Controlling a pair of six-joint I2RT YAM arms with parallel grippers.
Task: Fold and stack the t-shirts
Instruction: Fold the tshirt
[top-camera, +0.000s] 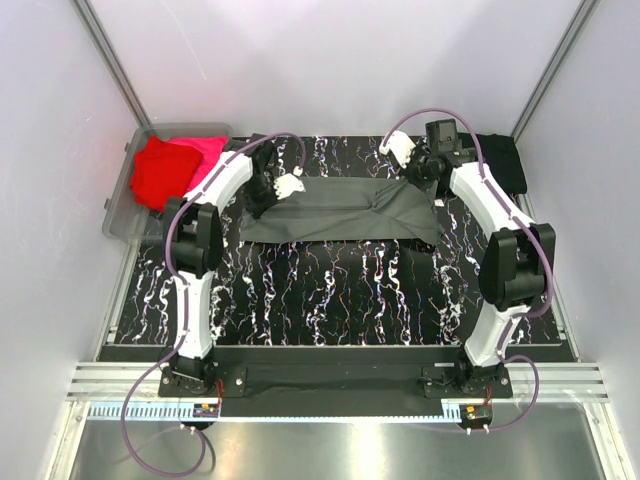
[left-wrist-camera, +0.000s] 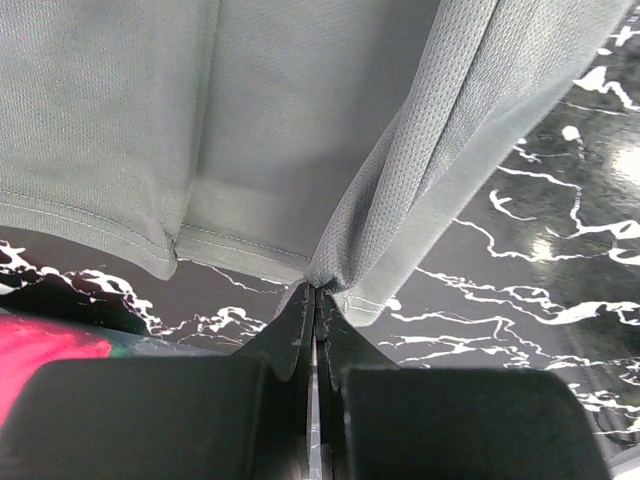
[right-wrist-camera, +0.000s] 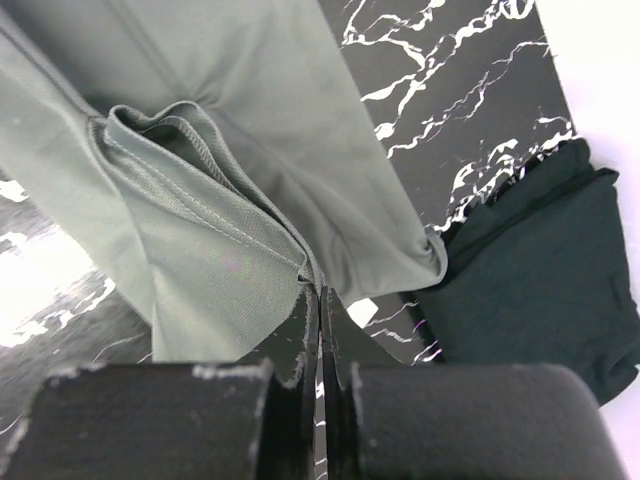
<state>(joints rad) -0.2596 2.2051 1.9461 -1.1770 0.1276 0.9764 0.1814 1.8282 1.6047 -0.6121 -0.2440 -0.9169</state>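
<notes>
The dark grey t-shirt (top-camera: 340, 212) lies stretched across the back of the table, folded lengthwise. My left gripper (top-camera: 260, 196) is shut on its left end; in the left wrist view the jaws (left-wrist-camera: 318, 290) pinch a bunched hem of the shirt (left-wrist-camera: 300, 120). My right gripper (top-camera: 424, 170) is shut on its right end; in the right wrist view the jaws (right-wrist-camera: 322, 288) pinch a folded edge of the shirt (right-wrist-camera: 220, 200). The black t-shirt (top-camera: 502, 160) lies folded at the back right and shows in the right wrist view (right-wrist-camera: 545, 270). No green shirt is in view.
A clear plastic bin (top-camera: 125, 215) at the back left holds the red shirt (top-camera: 160, 172) and the pink shirt (top-camera: 207, 155); the pink shirt shows in the left wrist view (left-wrist-camera: 40, 350). White walls close in the left, back and right of the black marbled table (top-camera: 330, 290).
</notes>
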